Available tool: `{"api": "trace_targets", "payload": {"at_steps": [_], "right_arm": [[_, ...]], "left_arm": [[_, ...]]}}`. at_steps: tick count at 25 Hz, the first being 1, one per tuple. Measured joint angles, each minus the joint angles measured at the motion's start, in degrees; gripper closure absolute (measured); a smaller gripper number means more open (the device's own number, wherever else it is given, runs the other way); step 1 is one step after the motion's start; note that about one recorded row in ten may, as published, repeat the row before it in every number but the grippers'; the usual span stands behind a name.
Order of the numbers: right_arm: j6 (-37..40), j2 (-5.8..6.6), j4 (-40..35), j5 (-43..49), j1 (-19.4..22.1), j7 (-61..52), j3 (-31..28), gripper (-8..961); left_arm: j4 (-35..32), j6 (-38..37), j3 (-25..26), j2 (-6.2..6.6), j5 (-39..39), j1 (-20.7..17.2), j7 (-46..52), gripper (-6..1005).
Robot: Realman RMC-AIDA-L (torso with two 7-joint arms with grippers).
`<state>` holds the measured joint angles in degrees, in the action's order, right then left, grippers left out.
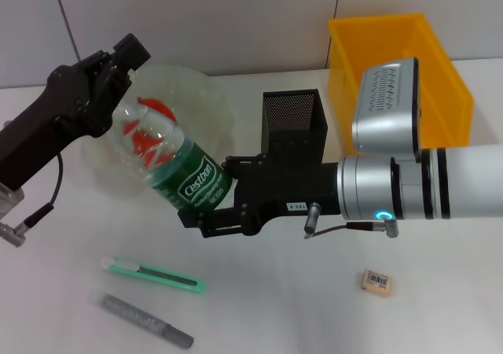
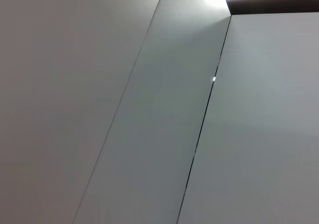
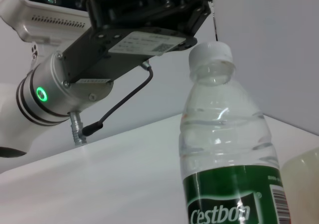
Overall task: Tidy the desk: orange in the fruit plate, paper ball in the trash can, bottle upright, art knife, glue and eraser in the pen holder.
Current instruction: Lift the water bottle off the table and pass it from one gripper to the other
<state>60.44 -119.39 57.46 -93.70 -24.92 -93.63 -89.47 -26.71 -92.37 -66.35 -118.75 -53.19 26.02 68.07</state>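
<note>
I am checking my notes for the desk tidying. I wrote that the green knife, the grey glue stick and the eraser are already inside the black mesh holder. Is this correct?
Not correct. The head view shows the green knife, the grey glue stick and the eraser all lying on the table, in front of the black mesh holder, not inside it.

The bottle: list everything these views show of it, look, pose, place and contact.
The bottle is clear plastic, part filled with water, with a green Cestbon label around its lower body and a white cap. It is held off the table, tilted, cap toward the left claw, which sits at the cap end. The right claw grips its labelled base. It hangs in front of the fruit plate, whose orange shows behind and through it.
</note>
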Motion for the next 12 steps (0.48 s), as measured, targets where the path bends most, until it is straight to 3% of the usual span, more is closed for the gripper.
{"api": "trace_targets", "payload": {"at_steps": [12], "right_arm": [[0.01,0.04,0.02,0.14,-0.04,0.3,-0.39,187]], "left_arm": [[0.29,-0.48,0.13,0.01,4.33,-0.17,0.21,1000]]}}
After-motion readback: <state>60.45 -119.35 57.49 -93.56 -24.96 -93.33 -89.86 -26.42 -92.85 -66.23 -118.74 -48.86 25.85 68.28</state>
